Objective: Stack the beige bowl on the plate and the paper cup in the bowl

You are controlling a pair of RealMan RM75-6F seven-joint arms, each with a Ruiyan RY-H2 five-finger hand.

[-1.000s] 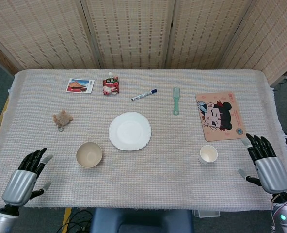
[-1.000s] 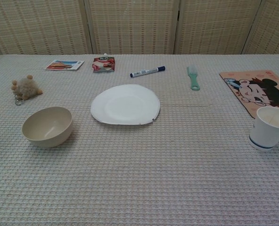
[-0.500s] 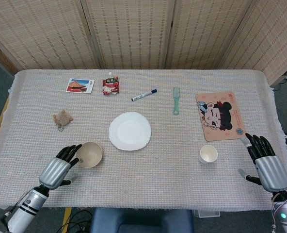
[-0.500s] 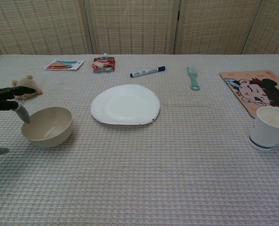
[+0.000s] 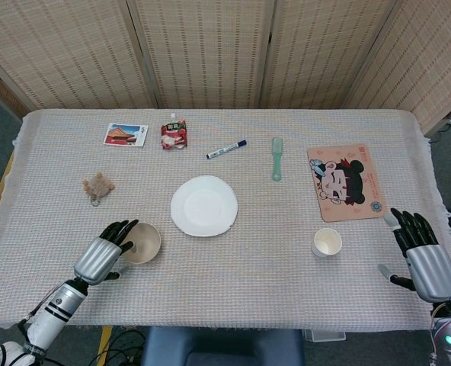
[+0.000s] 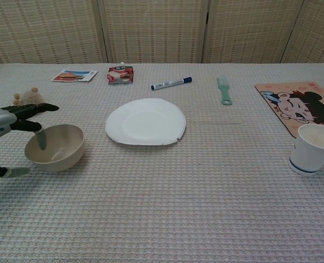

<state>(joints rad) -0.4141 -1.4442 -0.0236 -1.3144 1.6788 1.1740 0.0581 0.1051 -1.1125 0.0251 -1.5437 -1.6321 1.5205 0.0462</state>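
The beige bowl [image 5: 145, 242] [image 6: 62, 149] stands upright on the cloth, left of the white plate [image 5: 204, 206] [image 6: 145, 121]. My left hand [image 5: 103, 256] [image 6: 7, 123] is at the bowl's left rim. Its fingers are spread over the rim, one dips inside, and the thumb lies outside near the table. The bowl rests on the table and is not gripped. The paper cup [image 5: 327, 242] [image 6: 314, 149] stands upright at the near right. My right hand [image 5: 423, 258] hovers to the cup's right, apart from it, with fingers spread and nothing in it; the chest view does not show it.
Along the far side lie a postcard [image 5: 125, 134], a snack pouch [image 5: 174, 134], a marker [image 5: 226, 149] and a green brush [image 5: 276, 158]. A plush toy [image 5: 97, 186] sits behind the bowl. A cartoon mat [image 5: 344, 182] lies behind the cup.
My left hand has travelled from the near left corner to the bowl, and its fingers now reach over the rim. The right hand has barely shifted. Bowl, plate and cup have not moved.
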